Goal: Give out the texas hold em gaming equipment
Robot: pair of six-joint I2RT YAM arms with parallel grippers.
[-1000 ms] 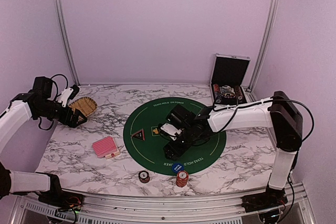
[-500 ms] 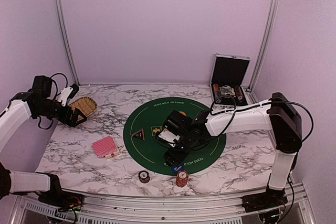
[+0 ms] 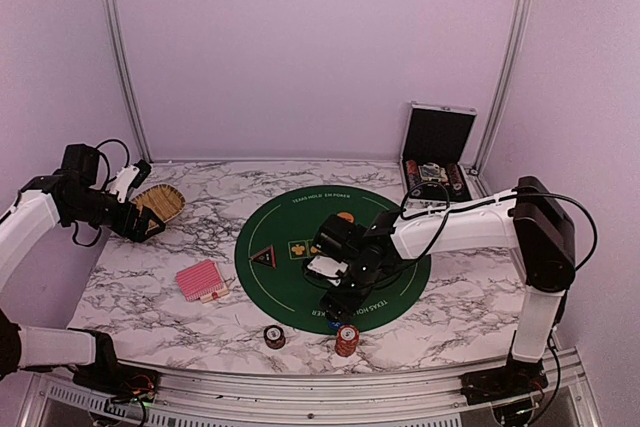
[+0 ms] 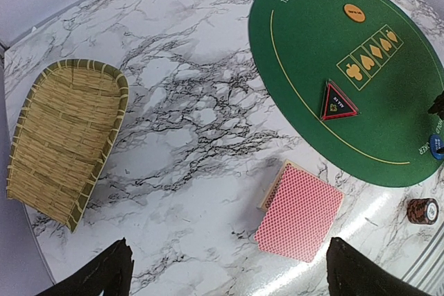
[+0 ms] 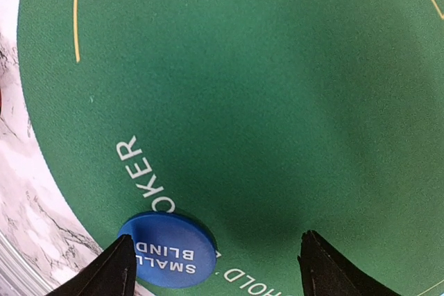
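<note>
The blue "small blind" disc (image 5: 166, 249) lies at the near edge of the green mat (image 3: 290, 292). My right gripper (image 5: 215, 268) hovers open and empty just above the mat, its left finger beside the disc; in the top view the gripper (image 3: 338, 304) mostly covers the disc (image 3: 335, 317). The orange disc (image 3: 345, 217) and the black triangular marker (image 3: 264, 256) lie on the mat. The pink-red card deck (image 4: 298, 211) lies on the marble left of the mat. Two chip stacks (image 3: 347, 339) (image 3: 274, 336) stand near the front edge. My left gripper (image 4: 229, 275) is open and empty, high over the left side.
A woven straw basket (image 4: 62, 136) lies at the far left, under my left gripper (image 3: 150, 227). The open silver case (image 3: 436, 152) with chips stands at the back right. The table's front rail runs close to the chip stacks.
My right gripper has shifted a little toward the near edge, over the blue disc, and now covers most of it in the top view. The left arm has not moved.
</note>
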